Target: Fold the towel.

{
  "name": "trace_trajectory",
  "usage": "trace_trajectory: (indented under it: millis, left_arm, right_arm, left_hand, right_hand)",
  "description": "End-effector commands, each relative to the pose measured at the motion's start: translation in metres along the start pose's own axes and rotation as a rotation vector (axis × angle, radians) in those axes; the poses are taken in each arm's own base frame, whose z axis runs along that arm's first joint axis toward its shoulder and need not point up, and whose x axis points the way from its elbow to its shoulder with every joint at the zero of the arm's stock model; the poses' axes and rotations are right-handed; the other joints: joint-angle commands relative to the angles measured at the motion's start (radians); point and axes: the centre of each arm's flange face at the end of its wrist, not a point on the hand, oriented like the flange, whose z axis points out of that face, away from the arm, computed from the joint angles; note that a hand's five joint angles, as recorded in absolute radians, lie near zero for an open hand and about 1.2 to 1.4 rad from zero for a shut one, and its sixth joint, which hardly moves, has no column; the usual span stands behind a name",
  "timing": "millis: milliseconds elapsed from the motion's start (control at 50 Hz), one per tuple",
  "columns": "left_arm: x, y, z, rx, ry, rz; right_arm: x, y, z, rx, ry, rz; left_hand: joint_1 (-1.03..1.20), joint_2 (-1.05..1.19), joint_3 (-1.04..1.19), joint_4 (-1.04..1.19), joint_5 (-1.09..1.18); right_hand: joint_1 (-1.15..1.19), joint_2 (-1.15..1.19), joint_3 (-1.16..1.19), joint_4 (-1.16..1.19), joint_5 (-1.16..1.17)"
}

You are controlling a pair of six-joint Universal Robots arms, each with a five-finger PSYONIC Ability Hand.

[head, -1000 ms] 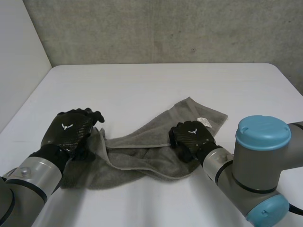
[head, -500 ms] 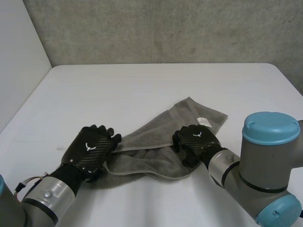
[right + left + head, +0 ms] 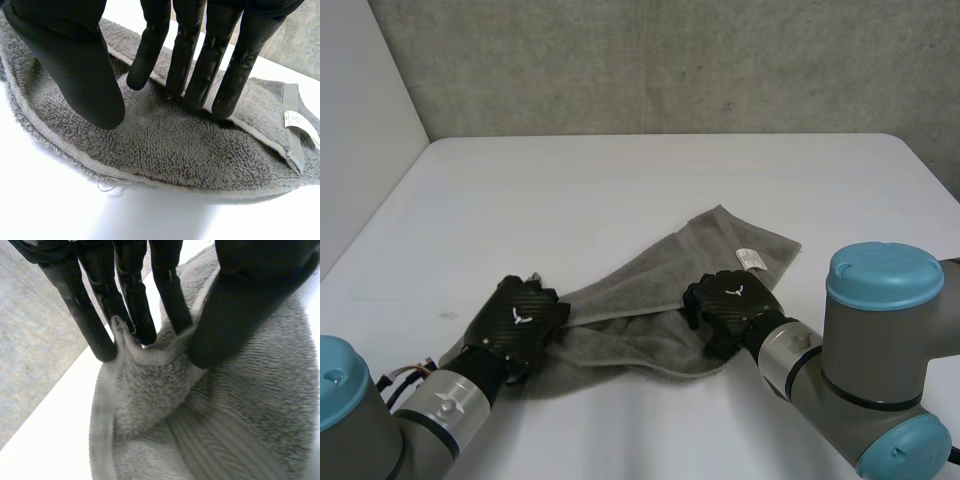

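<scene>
A grey towel [image 3: 630, 300] lies crumpled across the white table [image 3: 620, 180], running from near left to far right. My left hand [image 3: 520, 322] sits on its left end. In the left wrist view the fingers [image 3: 127, 305] and thumb [image 3: 240, 305] pinch a raised ridge of towel [image 3: 150, 400] between them. My right hand [image 3: 730, 298] rests on the towel's near edge, right of the middle. Its fingers [image 3: 200, 75] are nearly straight, tips pressing the towel [image 3: 200, 145], and the thumb [image 3: 75, 60] hangs apart above the hem. A white label [image 3: 748, 258] marks the far right corner.
A concrete wall [image 3: 670, 60] stands behind the table's far edge. Bare tabletop stretches beyond the towel and to its left. My right arm's blue-capped joint [image 3: 880, 280] stands close to the table's near right.
My left hand came down and to the right onto the towel's left end, and its fingers closed on a fold. My right hand stayed almost in place.
</scene>
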Motion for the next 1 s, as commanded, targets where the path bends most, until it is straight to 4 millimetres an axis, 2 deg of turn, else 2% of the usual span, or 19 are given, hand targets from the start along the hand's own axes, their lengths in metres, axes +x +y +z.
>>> trace_trajectory:
  millis: [20, 80, 120, 140, 180, 220, 280, 440, 520, 620, 680, 760, 780, 820, 840, 860, 940, 980, 1000]
  left_arm:
    - [-0.016, -0.009, 0.009, 0.087, -0.090, 0.025]
    - [-0.024, -0.023, 0.007, 0.146, -0.130, 0.037]
    - [-0.035, -0.043, 0.001, 0.219, -0.173, 0.048]
    - [-0.035, -0.043, 0.001, 0.219, -0.173, 0.048]
    - [-0.040, -0.050, -0.001, 0.247, -0.191, 0.042]
    - [-0.049, -0.062, -0.004, 0.293, -0.218, 0.008]
    - [-0.058, -0.073, -0.006, 0.336, -0.241, -0.029]
    - [-0.078, -0.067, -0.003, 0.297, -0.286, -0.068]
    - [-0.079, -0.064, -0.004, 0.270, -0.283, -0.078]
    - [-0.079, -0.064, -0.006, 0.252, -0.276, -0.086]
    - [-0.080, -0.067, -0.009, 0.262, -0.283, -0.083]
    - [-0.083, -0.067, -0.009, 0.264, -0.293, -0.081]
    - [-0.083, -0.067, -0.009, 0.264, -0.293, -0.081]
    - [-0.087, -0.067, -0.008, 0.267, -0.304, -0.078]
    - [-0.087, -0.067, -0.008, 0.267, -0.304, -0.078]
    - [-0.090, -0.067, -0.007, 0.267, -0.310, -0.078]
    - [-0.097, -0.068, -0.004, 0.272, -0.328, -0.075]
    - [-0.108, -0.073, 0.005, 0.288, -0.346, -0.067]
    - [-0.108, -0.073, 0.005, 0.288, -0.346, -0.067]
  right_arm:
    - [0.002, -0.002, 0.002, 0.004, 0.009, -0.007]
    - [0.003, -0.008, 0.001, 0.013, 0.012, -0.022]
    - [0.006, -0.013, -0.002, 0.003, 0.019, -0.045]
    - [0.006, -0.013, -0.002, 0.003, 0.019, -0.045]
    - [0.007, -0.014, -0.006, -0.025, 0.014, -0.049]
    - [0.009, -0.020, -0.016, -0.076, 0.006, -0.037]
    - [0.005, -0.022, -0.022, -0.104, -0.016, -0.025]
    - [0.002, -0.023, -0.022, -0.090, -0.052, 0.010]
    - [0.001, -0.023, -0.020, -0.087, -0.068, 0.030]
    - [0.001, -0.014, -0.004, -0.051, -0.062, 0.027]
    - [0.005, -0.008, 0.010, -0.011, -0.050, 0.018]
    - [0.010, 0.001, 0.032, 0.020, -0.039, 0.012]
    - [0.010, 0.001, 0.032, 0.021, -0.039, 0.012]
    - [0.013, 0.001, 0.045, 0.038, -0.028, 0.007]
    - [0.013, 0.001, 0.045, 0.038, -0.028, 0.006]
    - [0.015, 0.000, 0.050, 0.046, -0.019, 0.004]
    - [0.024, -0.016, 0.059, 0.094, 0.034, -0.016]
    - [0.040, -0.055, 0.062, 0.206, 0.141, -0.067]
    - [0.040, -0.055, 0.062, 0.206, 0.142, -0.067]
  left_hand:
    - [0.456, 0.460, 0.461, 0.460, 0.463]
    - [0.456, 0.460, 0.461, 0.460, 0.463]
    - [0.456, 0.460, 0.461, 0.460, 0.463]
    - [0.456, 0.460, 0.461, 0.460, 0.463]
    - [0.456, 0.460, 0.461, 0.460, 0.463]
    - [0.456, 0.460, 0.461, 0.460, 0.463]
    - [0.456, 0.460, 0.461, 0.460, 0.463]
    - [0.456, 0.460, 0.461, 0.460, 0.463]
    - [0.456, 0.460, 0.461, 0.460, 0.463]
    - [0.456, 0.460, 0.461, 0.460, 0.463]
    - [0.456, 0.460, 0.461, 0.460, 0.463]
    - [0.456, 0.460, 0.461, 0.460, 0.463]
    - [0.456, 0.460, 0.461, 0.460, 0.463]
    - [0.456, 0.460, 0.461, 0.460, 0.463]
    - [0.456, 0.460, 0.461, 0.460, 0.463]
    - [0.456, 0.460, 0.461, 0.460, 0.463]
    - [0.456, 0.460, 0.461, 0.460, 0.463]
    - [0.456, 0.460, 0.461, 0.460, 0.463]
    - [0.456, 0.460, 0.461, 0.460, 0.463]
  right_hand:
    - [-0.010, 0.072, 0.082, 0.082, 0.073]
    - [-0.010, 0.072, 0.082, 0.082, 0.073]
    - [-0.115, -0.033, -0.023, -0.023, -0.031]
    - [-0.115, -0.034, -0.024, -0.024, -0.032]
    - [-0.245, -0.163, -0.153, -0.153, -0.162]
    - [-0.578, -0.496, -0.486, -0.486, -0.494]
    - [-0.698, -0.616, -0.606, -0.607, -0.615]
    - [-0.698, -0.616, -0.606, -0.607, -0.615]
    - [-0.698, -0.616, -0.606, -0.607, -0.615]
    - [-0.698, -0.616, -0.606, -0.607, -0.615]
    - [-0.538, -0.456, -0.446, -0.447, -0.455]
    - [-0.143, -0.062, -0.051, -0.052, -0.060]
    - [-0.142, -0.060, -0.050, -0.050, -0.059]
    - [0.264, 0.346, 0.356, 0.355, 0.347]
    - [0.266, 0.348, 0.358, 0.358, 0.349]
    - [0.521, 0.603, 0.613, 0.612, 0.604]
    - [0.523, 0.605, 0.615, 0.615, 0.607]
    - [0.523, 0.605, 0.615, 0.615, 0.607]
    - [0.523, 0.605, 0.615, 0.615, 0.607]
